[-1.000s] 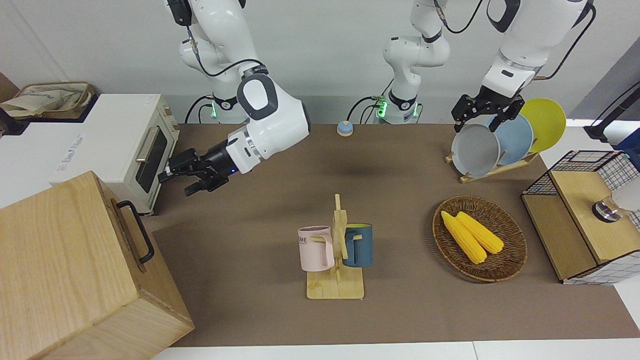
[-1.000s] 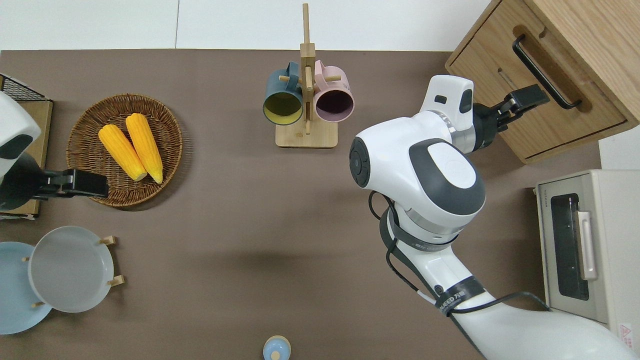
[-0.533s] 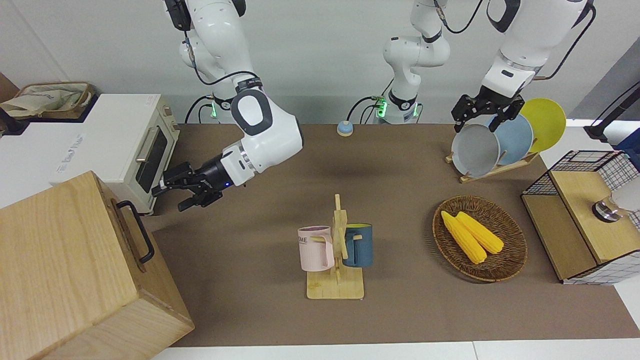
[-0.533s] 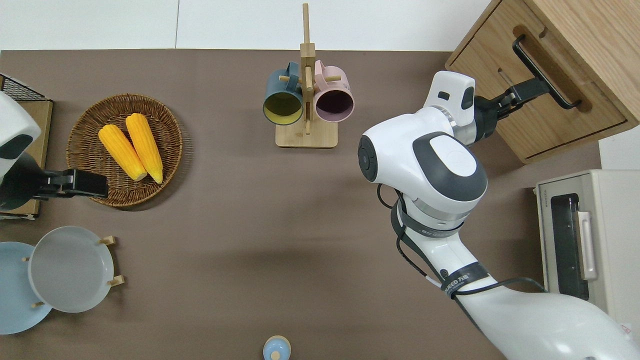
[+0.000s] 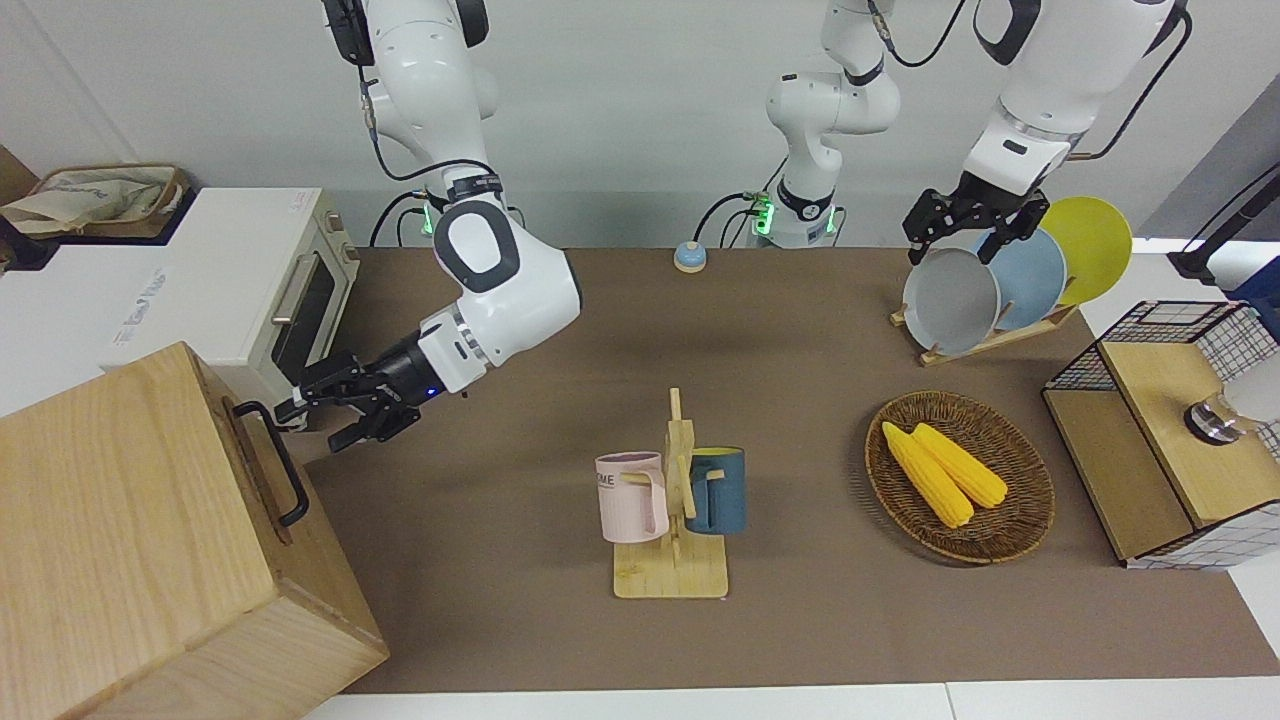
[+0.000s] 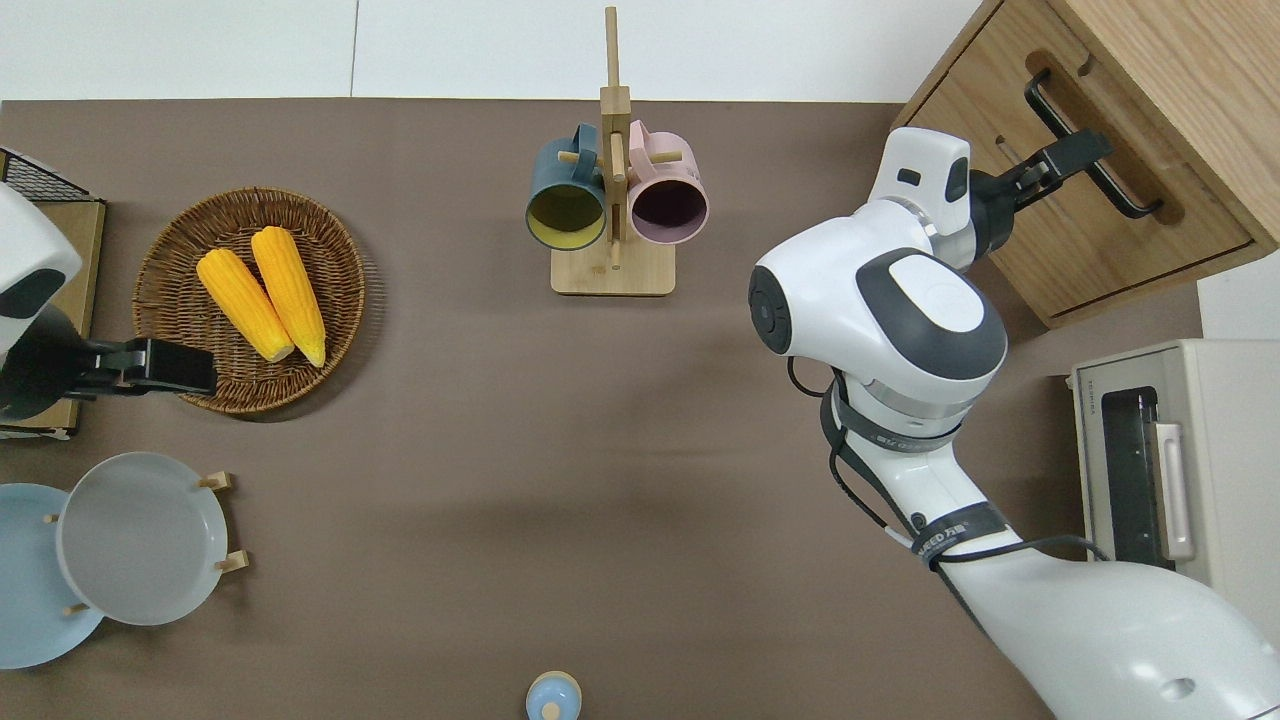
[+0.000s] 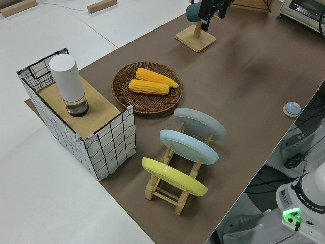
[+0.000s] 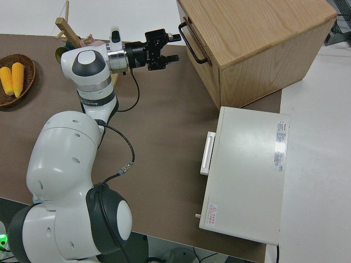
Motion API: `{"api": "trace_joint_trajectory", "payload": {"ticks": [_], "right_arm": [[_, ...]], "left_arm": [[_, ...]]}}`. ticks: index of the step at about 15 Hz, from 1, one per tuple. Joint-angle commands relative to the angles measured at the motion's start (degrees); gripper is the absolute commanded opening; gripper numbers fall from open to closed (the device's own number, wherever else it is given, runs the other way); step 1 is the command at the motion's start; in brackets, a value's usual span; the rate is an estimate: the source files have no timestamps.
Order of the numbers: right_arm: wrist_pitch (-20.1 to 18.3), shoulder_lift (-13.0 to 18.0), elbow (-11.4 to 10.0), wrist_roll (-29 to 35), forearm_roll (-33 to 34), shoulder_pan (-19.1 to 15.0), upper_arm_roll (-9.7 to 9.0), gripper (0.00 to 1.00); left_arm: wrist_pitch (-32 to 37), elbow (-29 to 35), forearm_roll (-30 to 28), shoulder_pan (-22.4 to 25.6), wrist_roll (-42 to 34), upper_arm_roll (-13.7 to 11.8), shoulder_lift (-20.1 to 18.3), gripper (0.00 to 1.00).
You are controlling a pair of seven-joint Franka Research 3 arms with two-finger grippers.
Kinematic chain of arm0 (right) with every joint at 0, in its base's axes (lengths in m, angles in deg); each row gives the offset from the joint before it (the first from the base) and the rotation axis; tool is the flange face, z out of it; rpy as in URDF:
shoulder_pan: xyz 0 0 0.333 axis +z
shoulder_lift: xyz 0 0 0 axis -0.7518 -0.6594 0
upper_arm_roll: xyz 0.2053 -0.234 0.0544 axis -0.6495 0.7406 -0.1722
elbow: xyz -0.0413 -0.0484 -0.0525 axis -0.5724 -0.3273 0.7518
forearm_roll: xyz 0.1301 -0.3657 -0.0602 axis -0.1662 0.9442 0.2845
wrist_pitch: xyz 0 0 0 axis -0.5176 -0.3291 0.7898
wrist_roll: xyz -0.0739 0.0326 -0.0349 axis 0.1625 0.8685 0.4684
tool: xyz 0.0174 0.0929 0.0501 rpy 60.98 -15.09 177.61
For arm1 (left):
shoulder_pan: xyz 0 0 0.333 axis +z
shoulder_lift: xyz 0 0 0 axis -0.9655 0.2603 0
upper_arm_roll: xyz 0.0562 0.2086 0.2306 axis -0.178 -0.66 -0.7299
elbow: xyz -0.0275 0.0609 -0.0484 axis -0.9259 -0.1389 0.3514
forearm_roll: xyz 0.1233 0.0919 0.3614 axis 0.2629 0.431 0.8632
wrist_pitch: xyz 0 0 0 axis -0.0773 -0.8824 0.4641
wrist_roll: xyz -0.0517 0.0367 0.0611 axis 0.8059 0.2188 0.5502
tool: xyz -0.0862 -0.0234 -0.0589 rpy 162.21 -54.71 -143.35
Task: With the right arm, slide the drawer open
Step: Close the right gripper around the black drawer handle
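Note:
The light-wood box stands at the right arm's end of the table, farther from the robots than the toaster oven. Its drawer sits flush and shut, with a black bar handle, which also shows in the overhead view and the right side view. My right gripper is open and level with the handle, its fingertips right at the bar. I cannot tell whether they touch it. It also shows in the overhead view and the right side view. The left arm is parked, its gripper open.
A white toaster oven stands beside the box, nearer to the robots. A mug rack with a pink and a blue mug is mid-table. A basket of corn, a plate rack and a wire-mesh cabinet are toward the left arm's end.
My right gripper has moved from in front of the toaster oven toward the box and now reaches the drawer handle. The drawer has not moved. The left arm is still.

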Motion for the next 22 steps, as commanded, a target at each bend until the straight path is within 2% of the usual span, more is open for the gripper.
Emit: {"api": "trace_joint_trajectory", "payload": {"ticks": [1,5,8,10,12,13,14,16,18,19,22], "right_arm": [[4.76,-0.75,0.09,1.42,2.91,-0.70,2.04,0.964],[6.79,-0.84,0.09,1.51,4.05,-1.31,2.83,0.935],[6.79,-0.92,-0.08,2.82,4.32,-1.31,2.92,0.764],[6.71,-1.10,-0.26,4.14,5.37,-1.23,3.01,0.699],[6.71,-1.28,-0.26,4.84,5.46,-1.23,3.01,0.518],[6.62,-1.19,-0.26,4.85,5.46,-1.14,3.01,0.382],[6.44,-1.19,-0.26,4.85,5.46,-0.97,2.92,0.314],[6.09,-1.19,-0.26,4.93,5.29,-0.70,2.83,0.247],[6.00,-1.19,-0.26,5.02,5.20,-0.44,2.83,0.091],[5.83,-1.19,-0.26,4.94,5.02,-0.35,2.75,0.046],[4.77,-1.19,-0.26,4.94,4.50,-0.09,2.22,0.000]], "left_arm": [[0.82,-0.12,0.73,-0.21,-0.08,-0.21,-0.48,1.00],[0.82,-0.12,0.73,-0.21,-0.08,-0.21,-0.48,1.00],[0.82,-0.12,0.73,-0.21,-0.08,-0.21,-0.48,1.00],[0.82,-0.12,0.73,-0.21,-0.08,-0.21,-0.48,1.00],[0.82,-0.12,0.73,-0.21,-0.08,-0.21,-0.48,1.00],[0.82,-0.12,0.73,-0.21,-0.08,-0.21,-0.48,1.00],[0.82,-0.12,0.73,-0.21,-0.08,-0.21,-0.48,1.00],[0.82,-0.12,0.73,-0.21,-0.08,-0.21,-0.48,1.00],[0.82,-0.12,0.73,-0.21,-0.08,-0.21,-0.48,1.00],[0.82,-0.12,0.73,-0.21,-0.08,-0.21,-0.48,1.00],[0.82,-0.12,0.73,-0.21,-0.08,-0.21,-0.48,1.00]]}}
